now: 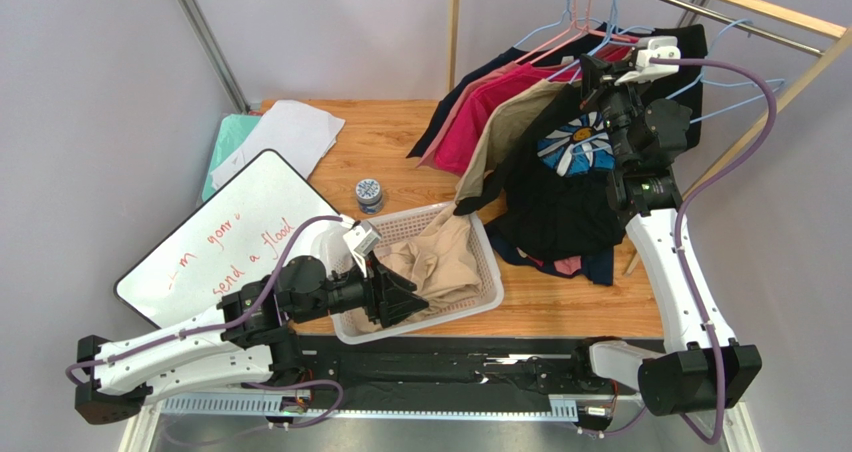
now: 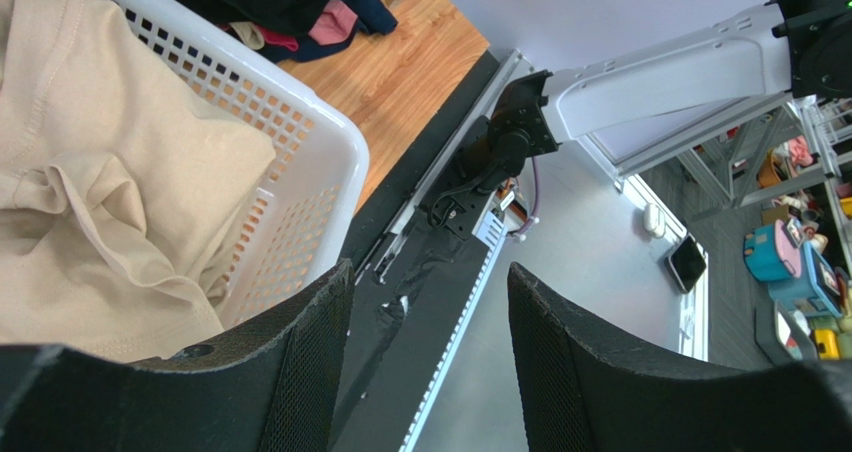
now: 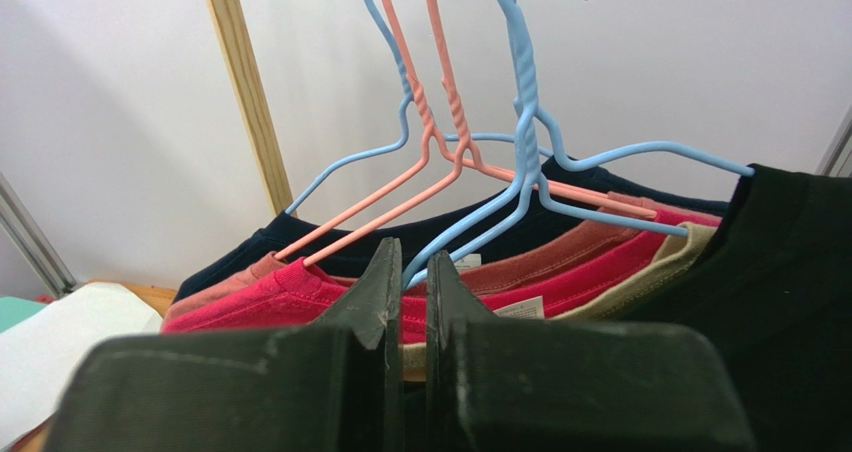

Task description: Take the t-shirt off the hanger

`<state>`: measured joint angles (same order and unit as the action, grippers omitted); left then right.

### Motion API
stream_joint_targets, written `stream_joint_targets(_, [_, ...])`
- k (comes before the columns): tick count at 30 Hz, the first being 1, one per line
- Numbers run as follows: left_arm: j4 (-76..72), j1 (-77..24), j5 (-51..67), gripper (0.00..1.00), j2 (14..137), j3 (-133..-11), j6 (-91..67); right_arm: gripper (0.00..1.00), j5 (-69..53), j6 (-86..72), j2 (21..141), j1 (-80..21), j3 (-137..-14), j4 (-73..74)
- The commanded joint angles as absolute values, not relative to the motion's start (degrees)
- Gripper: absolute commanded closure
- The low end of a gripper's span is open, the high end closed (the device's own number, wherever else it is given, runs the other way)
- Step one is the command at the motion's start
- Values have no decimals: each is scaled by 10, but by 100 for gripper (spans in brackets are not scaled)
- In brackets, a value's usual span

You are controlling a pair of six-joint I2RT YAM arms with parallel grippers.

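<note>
Nearest, at the table's near edge, the left gripper hangs spread over the white basket, probably ready to receive cloth beside the beige shirt. Towards the left edge, a whiteboard reads "send a flood" in red. Above the far right corner, the right gripper has its fingers nearly pressed together at a blue hanger, seemingly steadying it. The tan t-shirt hangs there, its label unreadable.

Bright even light, soft shadows, sharp
</note>
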<state>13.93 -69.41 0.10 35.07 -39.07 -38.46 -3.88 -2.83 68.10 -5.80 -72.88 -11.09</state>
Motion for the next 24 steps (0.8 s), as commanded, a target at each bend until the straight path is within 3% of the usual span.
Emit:
stream_joint_targets(1, [124, -697, 10, 37, 353, -413, -376, 100, -73, 33, 643, -59, -720, -216])
stream_joint_targets(11, [114, -697, 16, 37, 366, -417, -376, 100, -97, 18, 577, -59, -641, -232])
stream_joint_targets(16, [113, -697, 23, 37, 378, -425, -374, 100, -19, -33, 608, -57, -701, -131])
stream_joint_targets(17, [109, -697, 25, 37, 380, -423, -374, 95, 29, -90, 619, -58, -741, -105])
stream_joint_targets(20, [98, -697, 25, 37, 381, -417, -380, 58, 72, -178, 663, -58, -835, 56])
stream_joint_targets(24, [98, -697, 33, 37, 389, -419, -381, 40, 74, -258, 683, -58, -864, 136])
